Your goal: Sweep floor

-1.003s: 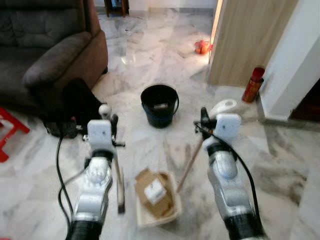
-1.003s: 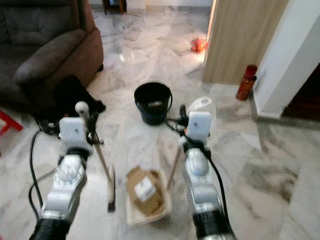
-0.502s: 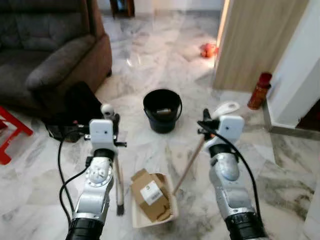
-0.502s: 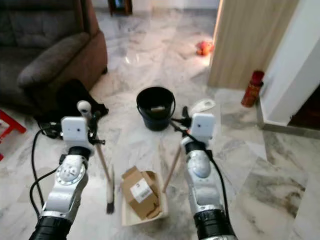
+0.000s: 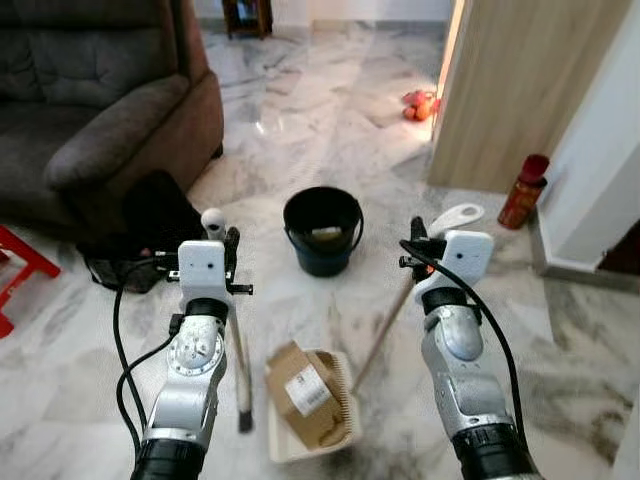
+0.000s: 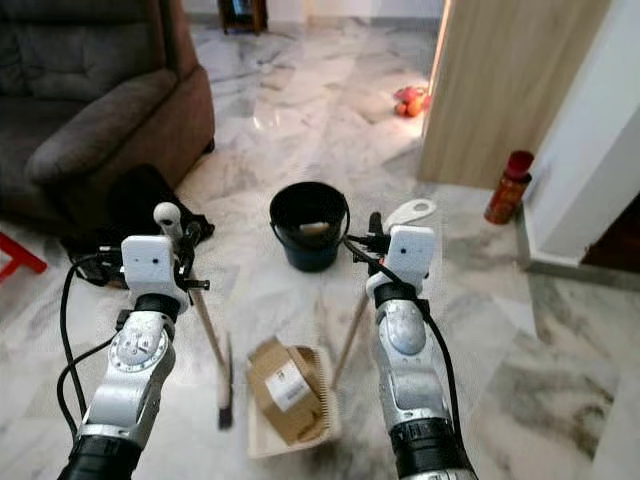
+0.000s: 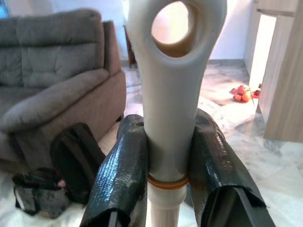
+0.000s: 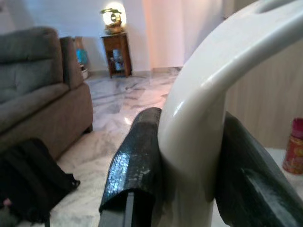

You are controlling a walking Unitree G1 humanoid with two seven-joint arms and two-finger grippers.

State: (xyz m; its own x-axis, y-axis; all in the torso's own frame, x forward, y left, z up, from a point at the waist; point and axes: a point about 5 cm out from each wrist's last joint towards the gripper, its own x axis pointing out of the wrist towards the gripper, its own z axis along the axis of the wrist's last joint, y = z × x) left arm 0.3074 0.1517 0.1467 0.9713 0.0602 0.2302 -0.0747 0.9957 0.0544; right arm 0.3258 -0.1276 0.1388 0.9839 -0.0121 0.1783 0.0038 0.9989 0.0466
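My left gripper [image 5: 224, 262] is shut on the white top of a broom handle [image 7: 173, 94], with a black finger [image 7: 120, 175] pressed on each side. The broom's brush [image 5: 244, 415] rests on the marble floor. My right gripper [image 5: 412, 250] is shut on the white grip of the dustpan handle [image 8: 194, 132]. Its wooden stick [image 5: 385, 322] slants down to the cream dustpan [image 5: 282, 452] lying on the floor between my arms. A crumpled cardboard box [image 5: 303, 393] with a white label lies in the pan.
A black bucket [image 5: 322, 230] stands just ahead. A dark sofa [image 5: 90, 110] and a black bag [image 5: 150, 215] are to the left, with a red stool [image 5: 15, 270] beside them. On the right are a wooden panel [image 5: 510, 90], a red can [image 5: 525, 190] and a white wall.
The whole view has shifted a little, so the camera moved. Both grippers keep their hold, and the broom, dustpan and box stay in about the same place.
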